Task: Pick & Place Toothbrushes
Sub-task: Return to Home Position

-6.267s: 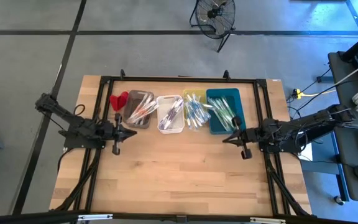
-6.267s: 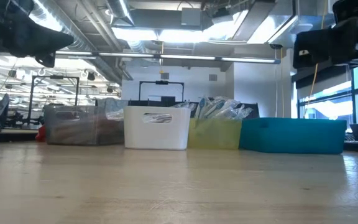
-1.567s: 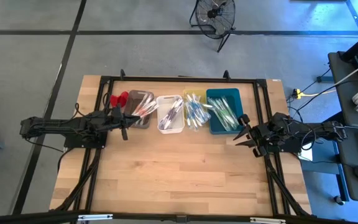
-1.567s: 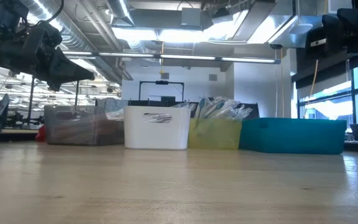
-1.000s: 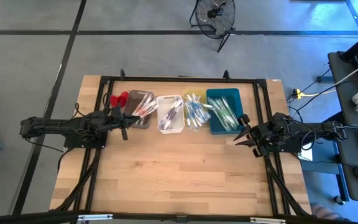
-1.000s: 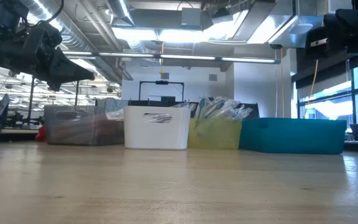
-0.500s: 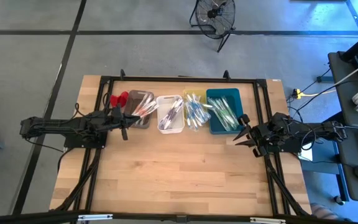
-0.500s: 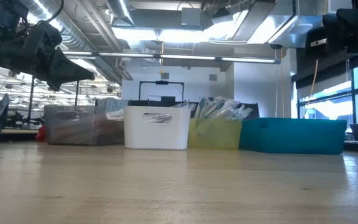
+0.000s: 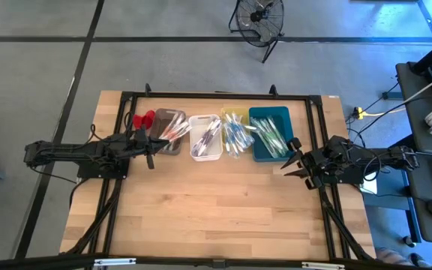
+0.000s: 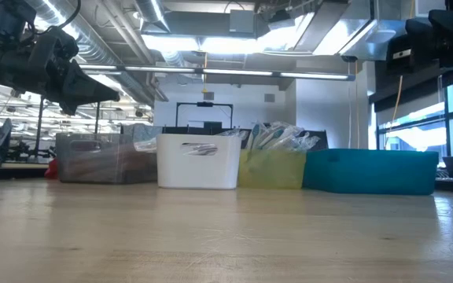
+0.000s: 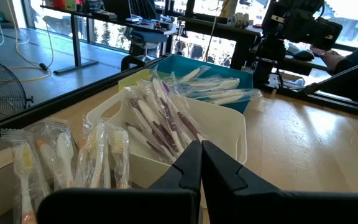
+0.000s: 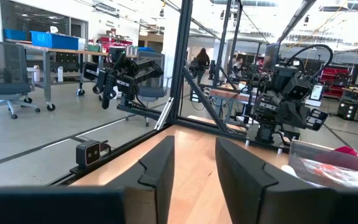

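Wooden desk (image 9: pixel 216 217): carries a row of four bins along its far side; no loose toothbrush shows on the boards in front of them.
Toothbrushes (image 9: pixel 205 139): wrapped ones lie sorted inside the grey bin (image 9: pixel 169 129), the white bin (image 9: pixel 193 154), the yellow bin (image 9: pixel 226 114) and the teal bin (image 9: pixel 259 150).
Red object (image 9: pixel 142 120): just beside the grey bin's outer end.
Left tool (image 11: pixel 201 146): clenched on nothing, its two fingers pressed together; it hangs above the desk by the grey bin's near left corner.
Right tool (image 12: pixel 194 146): released, fingers apart and empty; it hangs near the teal bin's near right corner.
Step in hand: judging by the empty tools and filled bins, the sorting looks finished and the arms are due at their rest pose.
Next move: no grasp is needed. Each arm should fold toward its own side, with the left tool kept above the grey bin's rim.
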Controlling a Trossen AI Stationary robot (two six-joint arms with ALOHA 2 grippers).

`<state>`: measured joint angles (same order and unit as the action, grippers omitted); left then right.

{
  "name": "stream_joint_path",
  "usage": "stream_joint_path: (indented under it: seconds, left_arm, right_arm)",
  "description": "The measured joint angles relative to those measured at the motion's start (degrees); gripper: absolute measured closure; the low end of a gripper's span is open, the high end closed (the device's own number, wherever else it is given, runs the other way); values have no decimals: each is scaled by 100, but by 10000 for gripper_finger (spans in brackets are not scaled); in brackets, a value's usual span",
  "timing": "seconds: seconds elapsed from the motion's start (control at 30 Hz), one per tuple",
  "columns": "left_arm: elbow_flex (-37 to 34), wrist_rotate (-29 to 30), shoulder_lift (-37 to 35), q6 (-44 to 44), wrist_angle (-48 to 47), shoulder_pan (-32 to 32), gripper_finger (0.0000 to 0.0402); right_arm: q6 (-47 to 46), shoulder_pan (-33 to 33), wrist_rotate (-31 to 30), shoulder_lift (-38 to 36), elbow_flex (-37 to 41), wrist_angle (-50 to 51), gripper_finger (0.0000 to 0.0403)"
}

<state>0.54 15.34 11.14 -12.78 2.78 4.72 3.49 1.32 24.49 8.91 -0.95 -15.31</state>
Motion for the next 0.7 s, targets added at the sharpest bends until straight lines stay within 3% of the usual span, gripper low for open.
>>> stream_joint_path:
  seconds: [0.7]
  left_arm:
    - [0,-1,0,0,0,1,400]
  right_arm:
    - [0,0,-2,0,0,-1,319]
